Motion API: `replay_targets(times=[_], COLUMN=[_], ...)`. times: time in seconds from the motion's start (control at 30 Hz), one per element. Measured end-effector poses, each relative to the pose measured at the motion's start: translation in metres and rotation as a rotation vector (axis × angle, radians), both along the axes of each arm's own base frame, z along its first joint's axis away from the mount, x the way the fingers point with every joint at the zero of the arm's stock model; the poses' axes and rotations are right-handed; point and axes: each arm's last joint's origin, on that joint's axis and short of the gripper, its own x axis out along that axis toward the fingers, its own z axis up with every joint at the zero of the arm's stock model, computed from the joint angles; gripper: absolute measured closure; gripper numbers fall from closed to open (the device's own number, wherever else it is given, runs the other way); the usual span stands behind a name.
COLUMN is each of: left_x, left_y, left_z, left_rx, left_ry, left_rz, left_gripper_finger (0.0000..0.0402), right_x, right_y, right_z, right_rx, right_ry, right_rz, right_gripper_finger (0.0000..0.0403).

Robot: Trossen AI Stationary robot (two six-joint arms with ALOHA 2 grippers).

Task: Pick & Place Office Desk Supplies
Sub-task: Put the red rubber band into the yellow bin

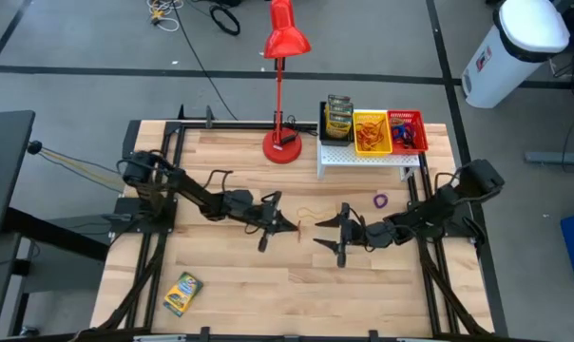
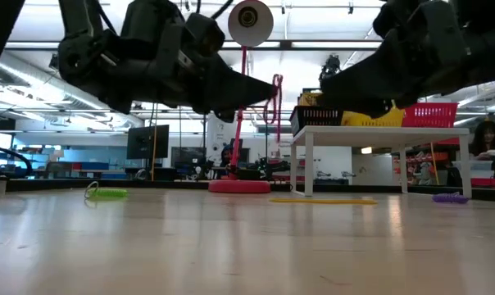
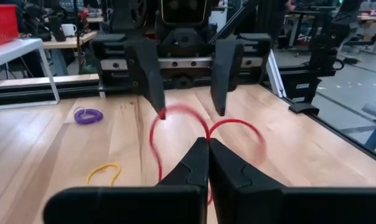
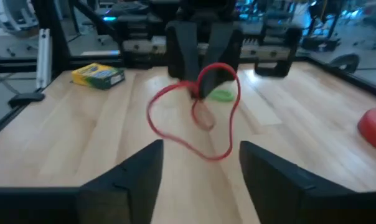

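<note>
a tall red desk lamp [image 1: 285, 57] stands on a round red base at the far edge of the wooden table [image 1: 249, 294], its shade tilted toward the table's front. just right of it sits a low white shelf [image 1: 363, 158]. on the grey floor beyond, black cables [image 1: 220, 14] lie coiled, and a white bin [image 1: 515, 47] stands at far right.

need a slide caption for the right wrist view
Left claw shut on red rubber band, right claw open below it, crayon box behind.
</note>
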Motion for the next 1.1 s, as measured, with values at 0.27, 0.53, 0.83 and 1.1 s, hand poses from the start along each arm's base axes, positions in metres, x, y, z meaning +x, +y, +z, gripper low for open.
replay_targets(times=[0.27,0.53,0.83,1.1], left_x=[0.011,0.012,0.012,0.012], left_y=[-0.001,-0.002,-0.002,-0.002], left_z=[-0.003,0.001,0.001,0.001], left_rx=[-0.017,-0.042,-0.074,-0.122], left_ry=[0.0,-0.028,-0.025,-0.003], left_rz=[0.009,0.01,0.01,0.016], left_gripper_finger=[0.0395,0.0395,0.0389,0.0305], right_x=[0.024,0.047,0.048,0.046], right_y=[0.006,-0.001,0.0,0.0], right_z=[-0.004,-0.013,-0.011,-0.014], right_rx=[-0.038,-0.049,-0.062,-0.106], right_ry=[0.004,0.027,0.012,0.037], right_rz=[-0.006,-0.059,-0.037,-0.019], right_gripper_finger=[0.0131,0.0134,0.0316,0.0392])
